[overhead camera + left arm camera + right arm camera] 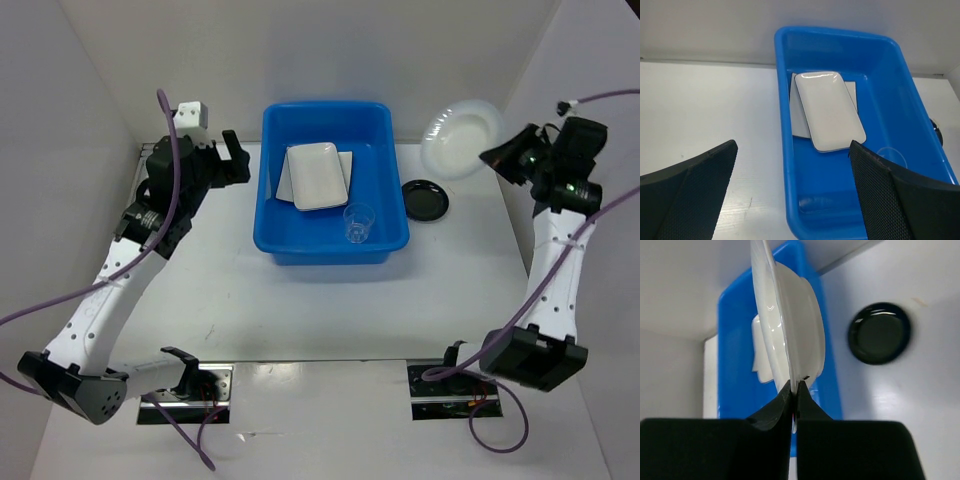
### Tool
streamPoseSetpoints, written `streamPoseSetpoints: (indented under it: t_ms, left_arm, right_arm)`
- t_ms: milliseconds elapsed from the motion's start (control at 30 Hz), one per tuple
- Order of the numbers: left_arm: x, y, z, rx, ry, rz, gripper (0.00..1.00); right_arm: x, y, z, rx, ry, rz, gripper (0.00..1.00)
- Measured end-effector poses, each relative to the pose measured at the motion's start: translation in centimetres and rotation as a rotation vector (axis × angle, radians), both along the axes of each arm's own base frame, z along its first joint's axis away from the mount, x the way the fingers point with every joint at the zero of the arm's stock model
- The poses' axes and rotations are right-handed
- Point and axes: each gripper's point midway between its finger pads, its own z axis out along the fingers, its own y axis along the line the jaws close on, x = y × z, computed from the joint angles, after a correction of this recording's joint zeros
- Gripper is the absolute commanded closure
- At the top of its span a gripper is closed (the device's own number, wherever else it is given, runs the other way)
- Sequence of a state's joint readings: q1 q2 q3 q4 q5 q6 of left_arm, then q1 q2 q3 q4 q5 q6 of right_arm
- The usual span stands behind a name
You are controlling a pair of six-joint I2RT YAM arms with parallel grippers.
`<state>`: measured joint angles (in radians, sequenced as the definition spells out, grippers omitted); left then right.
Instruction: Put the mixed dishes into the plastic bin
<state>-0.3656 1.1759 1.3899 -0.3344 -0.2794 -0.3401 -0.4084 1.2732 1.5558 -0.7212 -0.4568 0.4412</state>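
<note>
Pinched on the rim of the translucent round dish [790, 325], my right gripper [794, 390] holds it on edge in the air near the table's [300, 310] far right corner, beside the blue plastic bin [272, 190], not yet over it. Next, I judge, I must swing it left over the rim and release away from the clear cup [359, 222] and the white rounded-rectangle plate [320, 175] lying on the square plate [284, 180]. My left gripper [238, 160] hangs wide open and empty at the bin's left wall. The small black plate [425, 200] sits on the table by the right wall.
</note>
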Motion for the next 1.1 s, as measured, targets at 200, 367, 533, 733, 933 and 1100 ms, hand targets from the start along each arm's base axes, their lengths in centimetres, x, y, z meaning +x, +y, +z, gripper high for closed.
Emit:
streamPoseSetpoints:
  t_ms: [200,367,533,733,933,1100]
  left_arm:
    - [0.0,-0.3,-1.9,0.005,0.041,-0.014,0.0]
    - [0.0,-0.4,-2.6,0.008,0.052,-0.019,0.0]
    - [-0.1,-0.4,-4.5,0.021,0.094,-0.016,0.0]
    - [-0.3,-0.4,-4.9,0.005,0.109,-0.012,0.0]
    - [-0.8,0.1,-4.6,-0.008,0.096,-0.009,0.0]
    - [-1.3,0.5,-4.8,-0.028,0.101,0.001,0.0]
  right_arm:
    - [6.0,8.6,-1.9,0.062,0.041,0.281,1.0]
    - [10.0,14.7,-6.2,0.089,0.148,0.427,1.0]
    - [13.0,19.2,-9.2,0.066,0.195,0.522,1.0]
    - [15.1,22.3,-12.3,0.061,0.241,0.581,1.0]
    - [17.3,23.1,-15.4,0.056,0.279,0.588,1.0]
    - [18.3,23.3,-18.6,0.061,0.338,0.582,1.0]
